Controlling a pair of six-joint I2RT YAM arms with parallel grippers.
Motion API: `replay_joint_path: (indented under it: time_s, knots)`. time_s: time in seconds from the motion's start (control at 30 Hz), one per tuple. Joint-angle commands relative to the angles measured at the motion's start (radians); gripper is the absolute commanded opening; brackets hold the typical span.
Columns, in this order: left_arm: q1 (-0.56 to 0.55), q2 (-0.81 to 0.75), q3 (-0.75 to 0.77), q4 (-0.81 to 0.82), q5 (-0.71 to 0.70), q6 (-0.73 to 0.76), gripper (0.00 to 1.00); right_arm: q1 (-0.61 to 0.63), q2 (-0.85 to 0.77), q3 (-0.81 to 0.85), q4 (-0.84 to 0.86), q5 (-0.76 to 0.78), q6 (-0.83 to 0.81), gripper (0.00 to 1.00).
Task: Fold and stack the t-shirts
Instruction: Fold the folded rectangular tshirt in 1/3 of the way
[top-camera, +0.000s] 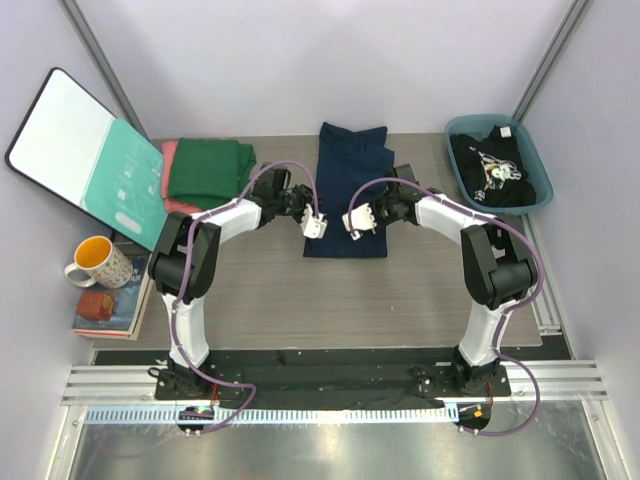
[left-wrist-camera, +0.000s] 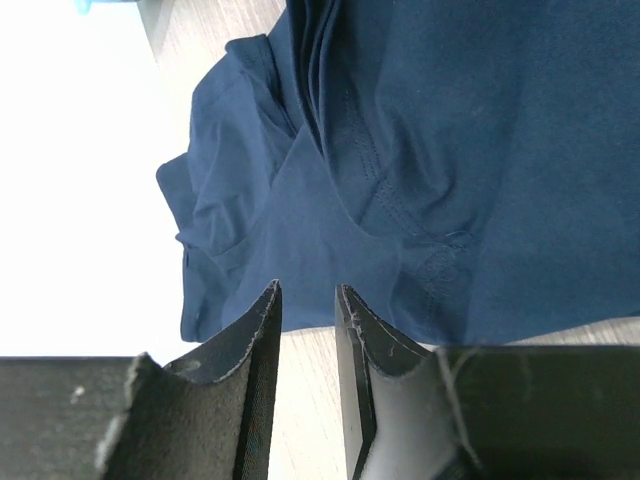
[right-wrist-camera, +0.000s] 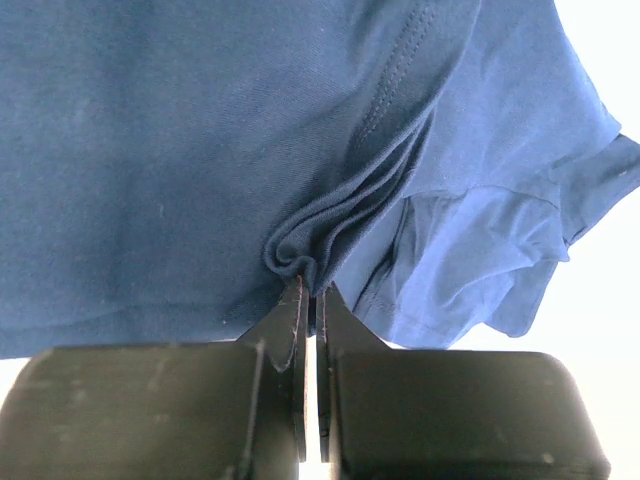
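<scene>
The navy blue t-shirt (top-camera: 350, 160) lies as a long folded strip at the table's middle. My left gripper (top-camera: 314, 226) is at its near left edge; in the left wrist view its jaws (left-wrist-camera: 307, 295) stand a little apart with bare table between them, just short of the navy cloth (left-wrist-camera: 450, 150). My right gripper (top-camera: 357, 222) is at the near right edge, shut on a bunched fold (right-wrist-camera: 308, 285) of the navy shirt (right-wrist-camera: 150, 150). The dark green t-shirt (top-camera: 208, 170) lies folded on the salmon-pink one (top-camera: 170, 160) at the back left. The black printed t-shirt (top-camera: 497, 165) lies in a bin.
A teal bin (top-camera: 540, 165) stands at the back right. A teal-and-white board (top-camera: 85, 150) leans at the far left. A yellow-lined mug (top-camera: 97, 262) and books (top-camera: 105, 305) sit off the table's left edge.
</scene>
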Motion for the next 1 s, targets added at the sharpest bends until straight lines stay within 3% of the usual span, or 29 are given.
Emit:
replay_joint_path:
  time_s: [0.0,0.57,0.73,0.77,0.83,0.87,0.93,0.97]
  knots:
    - [0.002,0.023,0.039,0.065,0.011,-0.004,0.29,-0.008,0.004,0.044,0.077,0.010,0.009,0.01]
    - [0.011,0.047,0.060,0.119,-0.005,-0.032,0.30,-0.045,0.061,0.005,0.149,0.099,0.030,0.01]
    - [0.025,0.053,0.102,0.117,0.000,-0.150,0.36,-0.045,0.065,0.002,0.149,0.085,0.010,0.09]
    - [0.032,0.058,0.120,0.102,0.012,-0.197,0.44,-0.045,0.064,0.002,0.149,0.084,0.012,0.15]
    - [0.042,0.070,0.191,0.016,0.020,-0.320,0.49,-0.044,0.062,0.002,0.149,0.084,0.016,0.28]
    - [0.051,0.075,0.209,0.005,0.019,-0.369,0.54,-0.044,0.058,-0.002,0.149,0.084,0.019,0.41]
    - [0.059,0.092,0.246,-0.071,0.012,-0.438,0.62,-0.044,0.051,-0.012,0.155,0.082,0.024,0.51]
    - [0.063,0.095,0.248,-0.091,-0.006,-0.448,0.84,-0.044,0.048,-0.022,0.160,0.082,0.050,0.66]
